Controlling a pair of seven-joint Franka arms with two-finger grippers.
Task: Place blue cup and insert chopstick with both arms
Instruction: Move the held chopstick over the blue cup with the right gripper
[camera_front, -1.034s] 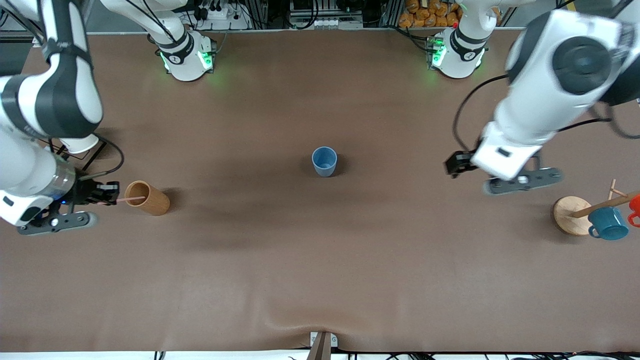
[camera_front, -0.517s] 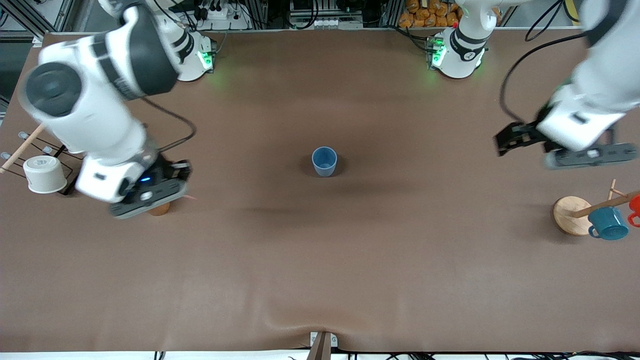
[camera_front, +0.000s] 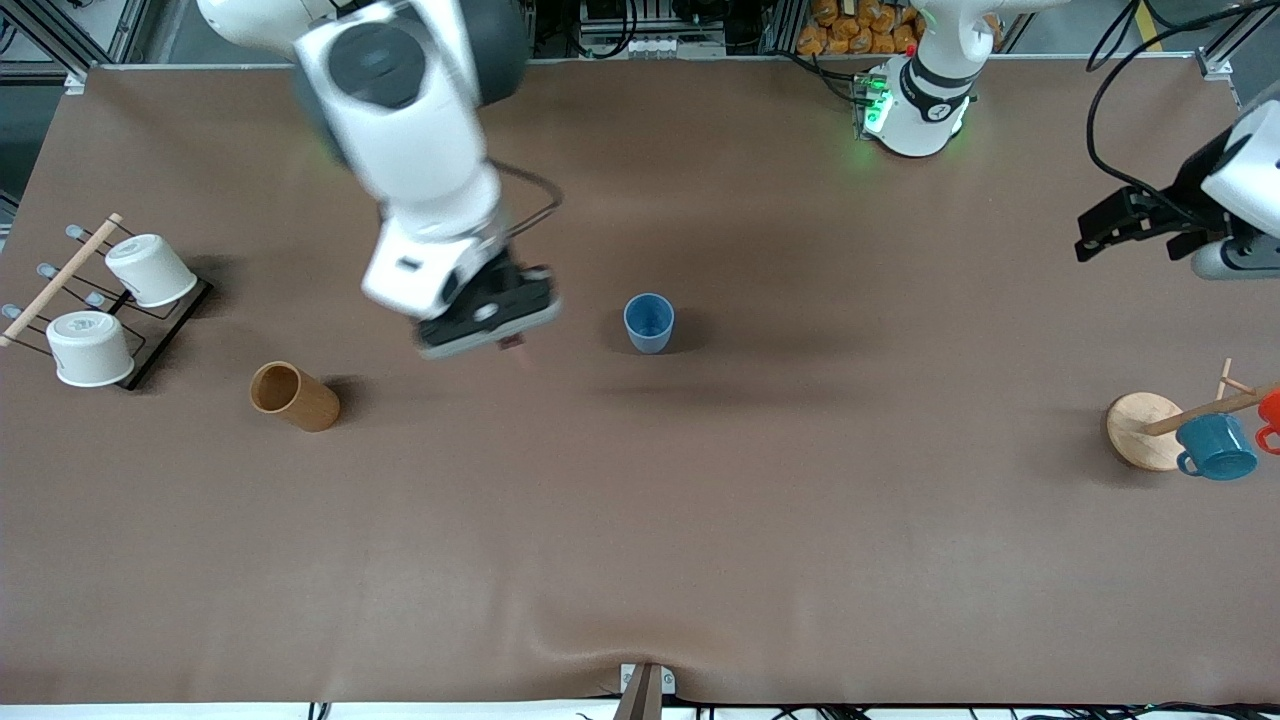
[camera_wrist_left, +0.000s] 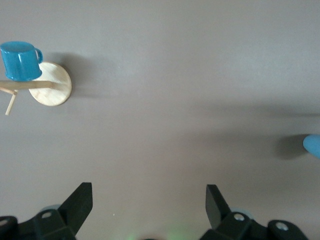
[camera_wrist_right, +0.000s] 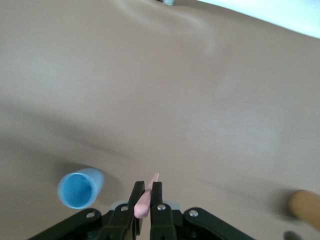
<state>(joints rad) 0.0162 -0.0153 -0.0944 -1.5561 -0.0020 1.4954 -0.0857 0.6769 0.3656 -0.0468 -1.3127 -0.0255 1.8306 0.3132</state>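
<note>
Both arms are built of glossy white rounded shells with black bands at the joints. The right arm carries a dark grey round cap on its big joint, and a black cable loops out beside its wrist. Below the white wrist block sits a grey flange, with the black right gripper under it; silver screws show on its black finger mounts. The left arm trails black cables above its black left gripper, whose fingers are wedge-shaped, with grey round fittings at their roots. Its white base glows green at one side.
</note>
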